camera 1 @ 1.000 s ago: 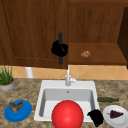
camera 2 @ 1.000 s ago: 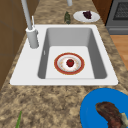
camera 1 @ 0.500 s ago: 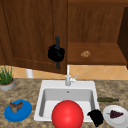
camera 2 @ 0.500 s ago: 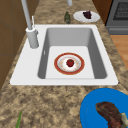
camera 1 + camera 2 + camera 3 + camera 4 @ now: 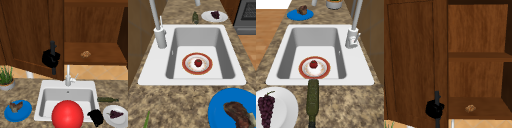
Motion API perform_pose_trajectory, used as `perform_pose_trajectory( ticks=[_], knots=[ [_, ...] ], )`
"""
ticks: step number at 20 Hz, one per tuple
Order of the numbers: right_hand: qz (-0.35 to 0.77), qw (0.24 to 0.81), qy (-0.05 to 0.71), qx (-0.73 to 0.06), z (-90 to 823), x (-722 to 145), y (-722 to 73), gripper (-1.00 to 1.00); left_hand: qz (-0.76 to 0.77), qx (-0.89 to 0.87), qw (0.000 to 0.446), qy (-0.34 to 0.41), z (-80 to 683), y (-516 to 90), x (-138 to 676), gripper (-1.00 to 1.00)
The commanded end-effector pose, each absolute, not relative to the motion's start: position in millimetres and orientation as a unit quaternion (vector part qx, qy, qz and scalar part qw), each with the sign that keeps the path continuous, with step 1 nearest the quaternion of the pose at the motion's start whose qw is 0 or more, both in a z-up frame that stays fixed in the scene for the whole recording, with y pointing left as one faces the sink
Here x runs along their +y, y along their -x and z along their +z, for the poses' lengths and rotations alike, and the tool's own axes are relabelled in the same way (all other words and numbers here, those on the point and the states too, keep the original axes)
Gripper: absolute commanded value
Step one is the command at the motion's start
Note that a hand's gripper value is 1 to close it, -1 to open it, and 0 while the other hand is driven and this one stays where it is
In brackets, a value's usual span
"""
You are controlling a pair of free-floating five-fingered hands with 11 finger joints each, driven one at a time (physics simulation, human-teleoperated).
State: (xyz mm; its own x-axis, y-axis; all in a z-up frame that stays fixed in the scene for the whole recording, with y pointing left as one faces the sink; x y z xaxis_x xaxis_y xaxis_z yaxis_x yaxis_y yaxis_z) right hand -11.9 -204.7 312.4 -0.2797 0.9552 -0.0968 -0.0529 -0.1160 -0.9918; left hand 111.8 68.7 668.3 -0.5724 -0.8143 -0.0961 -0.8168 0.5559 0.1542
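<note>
The cabinet door has swung wider since a moment ago: the left hand (image 5: 50, 58) is still gripping the dark handle (image 5: 52, 50) of the open cabinet door (image 5: 30, 37), fingers curled round it. On the tabletop (image 5: 25, 91), a blue plate (image 5: 18, 110) is lying at far left. A plate with a red fruit on it is sitting in the sink (image 5: 67, 90). The right hand (image 5: 96, 117) is hanging by the sink's right rim, fingers curled on nothing, beside a white plate (image 5: 117, 117) of grapes. A small brown object (image 5: 85, 54) is resting on the cabinet shelf (image 5: 100, 53).

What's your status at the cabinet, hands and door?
Left hand shut on cabinet door handle, door swung open. Right hand idle, low by sink's front right corner. Small brown item on bottom shelf.
</note>
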Motion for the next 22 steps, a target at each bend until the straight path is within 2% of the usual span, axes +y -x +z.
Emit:
perform_pose_trajectory(
  ticks=[1, 22],
  knots=[
    [0.608, 0.415, 0.434, -0.52, 312, -205, 12, 0.0, 0.078, 0.883, 0.0, 0.463, 649, -89, 99, 1.0],
    [0.608, 0.415, 0.434, -0.52, 312, -205, 12, 0.0, 0.083, 0.926, 0.027, 0.368, 640, 17, 198, 1.0]
  ],
)
